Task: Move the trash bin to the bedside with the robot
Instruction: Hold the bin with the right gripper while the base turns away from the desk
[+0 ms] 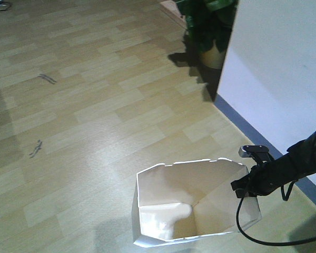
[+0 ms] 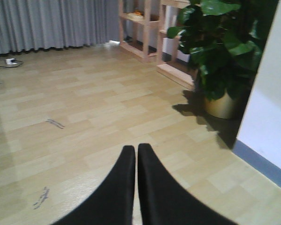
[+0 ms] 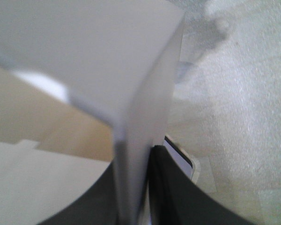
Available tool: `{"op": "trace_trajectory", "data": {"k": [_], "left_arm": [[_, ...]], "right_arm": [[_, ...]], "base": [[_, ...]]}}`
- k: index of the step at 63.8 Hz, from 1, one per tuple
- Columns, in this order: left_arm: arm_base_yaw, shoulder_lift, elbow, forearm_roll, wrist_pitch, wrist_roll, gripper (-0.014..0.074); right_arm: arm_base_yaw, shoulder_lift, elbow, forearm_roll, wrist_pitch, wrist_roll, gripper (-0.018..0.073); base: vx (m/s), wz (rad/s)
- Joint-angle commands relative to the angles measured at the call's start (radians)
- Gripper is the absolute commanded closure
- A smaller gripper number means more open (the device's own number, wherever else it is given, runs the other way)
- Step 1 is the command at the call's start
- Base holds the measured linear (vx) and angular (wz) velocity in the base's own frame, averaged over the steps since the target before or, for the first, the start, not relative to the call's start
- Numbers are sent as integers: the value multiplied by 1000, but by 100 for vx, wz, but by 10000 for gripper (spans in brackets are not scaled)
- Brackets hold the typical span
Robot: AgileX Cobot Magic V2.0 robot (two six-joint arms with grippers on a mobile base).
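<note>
The white thin-walled trash bin hangs above the wood floor at the bottom middle of the front view, its notched rim up. My right gripper on the black arm is shut on the bin's right wall. In the right wrist view the wall runs up between the two black fingers, one inside, one outside. My left gripper is shut and empty, held over bare floor. The bed is out of view.
A white wall with a grey skirting runs along the right. A large potted plant stands at its far corner, also in the left wrist view. Wooden shelves and grey curtains stand at the back.
</note>
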Motion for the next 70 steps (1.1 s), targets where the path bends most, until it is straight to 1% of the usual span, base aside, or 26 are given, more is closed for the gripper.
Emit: {"op": "trace_trajectory", "data": {"k": [1,70], "left_arm": [[0,-14,12,-4,-69,-6,602],[0,-14,12,-4,-69,-6,602]], "right_arm": [[-4,-75,-9,42,180,-5,564],[-4,-75,-9,42,182,-5,564]], "base": [[12,42],[14,42]]}}
